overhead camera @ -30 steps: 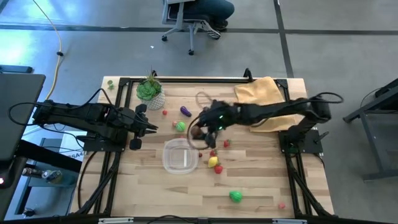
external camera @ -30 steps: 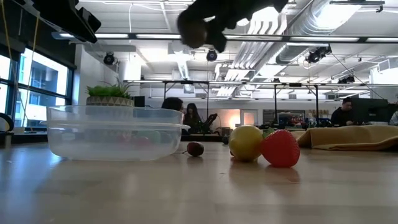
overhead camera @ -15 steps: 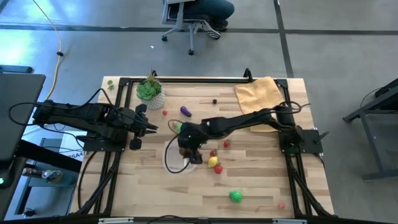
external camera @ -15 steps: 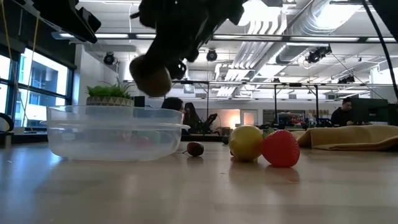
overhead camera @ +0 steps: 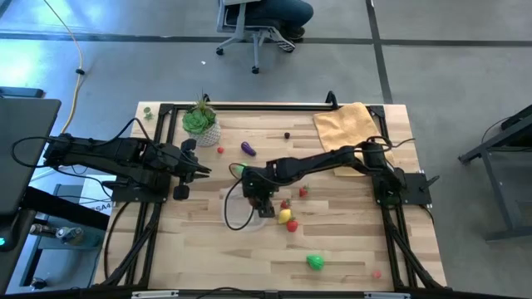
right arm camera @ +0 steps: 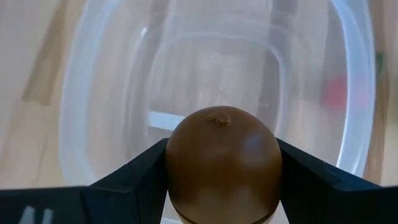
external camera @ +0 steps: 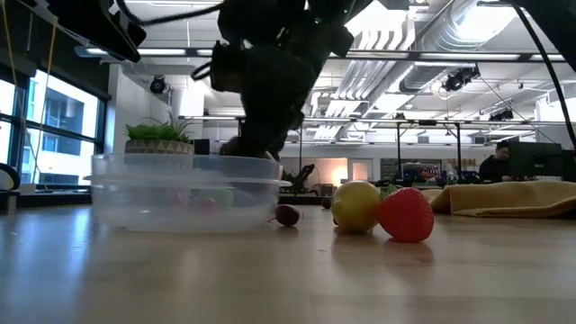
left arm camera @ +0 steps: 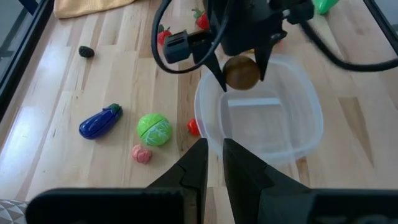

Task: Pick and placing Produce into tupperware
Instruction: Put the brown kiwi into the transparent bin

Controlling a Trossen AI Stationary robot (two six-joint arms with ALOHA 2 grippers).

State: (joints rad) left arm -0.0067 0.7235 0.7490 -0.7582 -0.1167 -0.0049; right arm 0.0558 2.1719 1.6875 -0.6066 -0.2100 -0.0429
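One kiwi (right arm camera: 222, 163) is in hand; nothing lies in the tub (left arm camera: 292, 134) yet, going by both wrist views, which show its floor bare. Right gripper (left arm camera: 241, 71) clamps the kiwi between its fingers (right arm camera: 127, 180), held just above the tub's rim and over its inside, near the table's middle. Release looks like the step due next, by my reading.

Left gripper (overhead camera: 204, 171) waits by the table's left edge, fingers (left arm camera: 198, 162) nearly together, gripping nothing.

Left out on the table:
- eggplant (left arm camera: 99, 121), green piece (left arm camera: 153, 129) and a pink bit (left arm camera: 142, 154), between the tub and the plant pot (overhead camera: 202, 124) at the far left corner
- lemon (external camera: 356, 206) and strawberry (external camera: 406, 215), touching, just beside the tub on the right-arm side
- small dark fruit (external camera: 286, 215) close to the tub wall
- more red berries (overhead camera: 301, 192) near the middle
- green leafy piece (overhead camera: 315, 262) towards the near edge
- small dark bit (overhead camera: 287, 134) toward the far edge, near the yellow cloth (overhead camera: 349, 124) at the far right corner

Task barely begun: first item about to go in, the bulk still to fetch.
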